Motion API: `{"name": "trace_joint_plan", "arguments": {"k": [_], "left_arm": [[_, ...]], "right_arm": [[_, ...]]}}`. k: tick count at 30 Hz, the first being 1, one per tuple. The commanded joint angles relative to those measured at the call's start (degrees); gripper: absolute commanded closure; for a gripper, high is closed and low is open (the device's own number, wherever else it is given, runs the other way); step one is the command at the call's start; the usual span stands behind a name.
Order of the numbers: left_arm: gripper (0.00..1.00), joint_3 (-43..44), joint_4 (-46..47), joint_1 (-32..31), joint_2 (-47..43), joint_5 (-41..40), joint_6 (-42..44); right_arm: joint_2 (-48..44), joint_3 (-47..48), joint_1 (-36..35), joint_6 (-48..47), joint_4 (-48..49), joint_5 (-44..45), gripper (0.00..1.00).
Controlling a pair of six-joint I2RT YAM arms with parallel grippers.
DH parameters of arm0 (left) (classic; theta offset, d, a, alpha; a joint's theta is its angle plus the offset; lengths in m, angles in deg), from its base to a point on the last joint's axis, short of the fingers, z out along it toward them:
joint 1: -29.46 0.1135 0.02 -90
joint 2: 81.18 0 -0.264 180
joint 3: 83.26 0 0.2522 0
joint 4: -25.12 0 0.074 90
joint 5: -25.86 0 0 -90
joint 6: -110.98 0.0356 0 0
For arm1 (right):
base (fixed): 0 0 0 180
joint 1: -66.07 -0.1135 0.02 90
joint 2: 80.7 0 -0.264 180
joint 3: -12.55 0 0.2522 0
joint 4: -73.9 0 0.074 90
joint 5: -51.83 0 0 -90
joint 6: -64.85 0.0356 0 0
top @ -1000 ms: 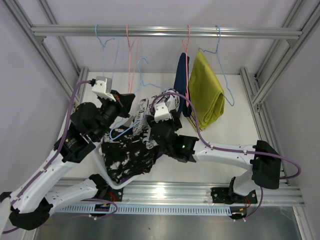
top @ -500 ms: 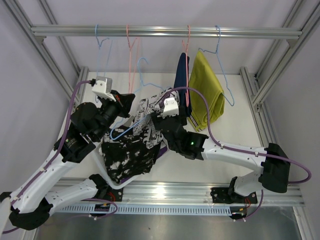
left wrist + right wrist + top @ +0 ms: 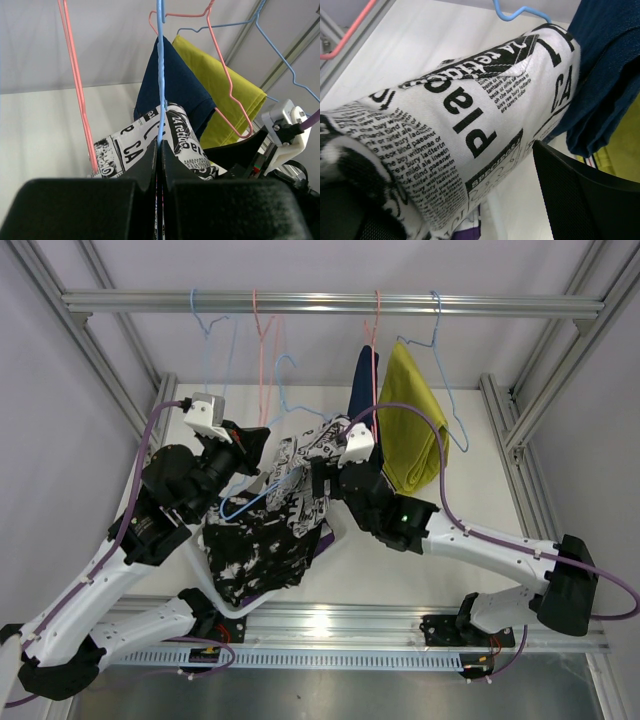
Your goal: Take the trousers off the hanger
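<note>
Inspector: Progress along the rail [image 3: 330, 303], left to right?

Assessor: Far left — empty blue hanger [image 3: 203, 325] and empty pink hanger [image 3: 264, 340], nothing on either. Below them on the table [image 3: 470, 500], black-and-white splotched trousers [image 3: 255, 550] heaped, with a purple edge [image 3: 324, 538] of what looks like another pair underneath. Judged: two pairs off. Centre — white printed trousers [image 3: 300, 455] draped over the held blue hanger [image 3: 160, 75], off the rail, its wire pinched tight in the left gripper [image 3: 160, 150]. Right gripper [image 3: 320, 480] spread wide, one finger each side of the printed fold, not closed on it. Judged: third pair mid-removal. Right, navy trousers [image 3: 362, 390] and mustard trousers [image 3: 410, 425], both hanging from the rail, not yet dealt with.

Inspector: Lie of the printed pair?

Assessor: Folded over the hanger, fold uppermost, near the navy cloth. Long axis slanting from upper right down to lower left in the overhead view, loose end trailing toward the splotched heap. Likely to slide off that way once pulled.
</note>
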Motion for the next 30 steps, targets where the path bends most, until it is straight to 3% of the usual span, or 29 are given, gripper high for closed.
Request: {"name": "trace_joint_plan", "arguments": {"k": [1,10,22,30], "left_arm": [[0.99,0.19,3.66,-0.26,-1.38,0.14,1.45],[1.00,0.45,3.48,-0.26,-1.46,0.23,1.36],[1.00,0.37,3.66,-0.09,-1.82,0.05,1.62],[1.00,0.37,3.57,0.17,-1.99,0.31,1.53]], "right_arm": [[-3.36,0.67,0.83,3.75,-0.37,-3.23,0.10],[-2.75,0.94,1.00,2.70,2.96,-1.91,0.10],[2.09,3.49,2.23,4.80,2.79,-9.82,0.10],[2.27,3.22,1.97,2.79,2.97,-6.58,0.10]]}}
